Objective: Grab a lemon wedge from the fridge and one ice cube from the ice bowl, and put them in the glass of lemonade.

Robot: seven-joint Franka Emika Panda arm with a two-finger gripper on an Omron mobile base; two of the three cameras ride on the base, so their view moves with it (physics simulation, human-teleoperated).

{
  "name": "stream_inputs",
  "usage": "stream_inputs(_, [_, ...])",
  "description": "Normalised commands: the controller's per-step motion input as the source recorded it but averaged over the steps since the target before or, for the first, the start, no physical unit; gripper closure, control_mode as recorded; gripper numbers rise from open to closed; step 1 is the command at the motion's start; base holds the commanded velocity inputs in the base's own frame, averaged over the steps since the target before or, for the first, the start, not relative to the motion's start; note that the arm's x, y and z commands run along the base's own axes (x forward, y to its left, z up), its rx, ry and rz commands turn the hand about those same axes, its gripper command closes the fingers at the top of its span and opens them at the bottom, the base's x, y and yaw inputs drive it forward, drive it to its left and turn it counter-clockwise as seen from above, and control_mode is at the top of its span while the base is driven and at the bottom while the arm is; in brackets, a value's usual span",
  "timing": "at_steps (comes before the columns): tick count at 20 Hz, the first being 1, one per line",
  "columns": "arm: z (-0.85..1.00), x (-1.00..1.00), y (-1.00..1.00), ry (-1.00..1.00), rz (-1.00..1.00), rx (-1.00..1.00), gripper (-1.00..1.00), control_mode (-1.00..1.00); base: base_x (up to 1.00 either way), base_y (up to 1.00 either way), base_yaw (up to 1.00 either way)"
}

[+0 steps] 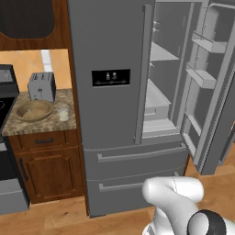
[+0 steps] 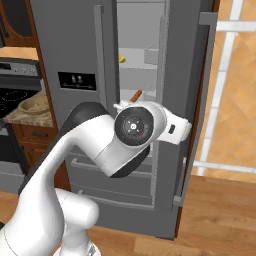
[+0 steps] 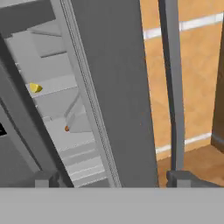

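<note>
The small bright-yellow lemon wedge (image 3: 35, 88) lies on an upper shelf inside the tall grey fridge (image 1: 110, 114), right door swung open, so with our gripper (image 3: 116, 178) spread wide and empty we judge reaching in comes next.

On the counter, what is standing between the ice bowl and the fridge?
In the left base view, the glass of lemonade stands on the counter between the ice bowl and the fridge, just right of the bowl's rim.

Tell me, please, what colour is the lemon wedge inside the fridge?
Bright yellow. The lemon wedge shows best in the hand view, on a fridge shelf.
</note>
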Motion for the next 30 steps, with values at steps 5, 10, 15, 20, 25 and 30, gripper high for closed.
stream_inputs(5, [0.48, 0.04, 1.00, 0.13, -0.04, -0.47, -1.00, -1.00, 0.00, 0.00, 0.00])
stream_inputs(10, [0.14, 0.44, 1.00, 0.33, -0.09, -0.54, -1.00, -1.00, 0.00, 0.00, 0.00])
stream_inputs(15, [0.00, 0.69, 1.00, 0.29, -0.14, -0.51, -1.00, -1.00, 0.00, 0.00, 0.00])
stream_inputs(20, [-0.02, 0.89, 0.51, 0.27, -0.10, -0.44, -1.00, -1.00, 0.00, 0.00, 0.00])
stream_inputs(25, [-0.37, 1.00, -0.29, 0.16, -0.05, -0.22, -1.00, -1.00, 0.00, 0.00, 0.00])
stream_inputs(30, [-0.40, 0.85, -0.67, 0.18, -0.02, -0.01, -1.00, -1.00, 0.00, 0.00, 0.00])
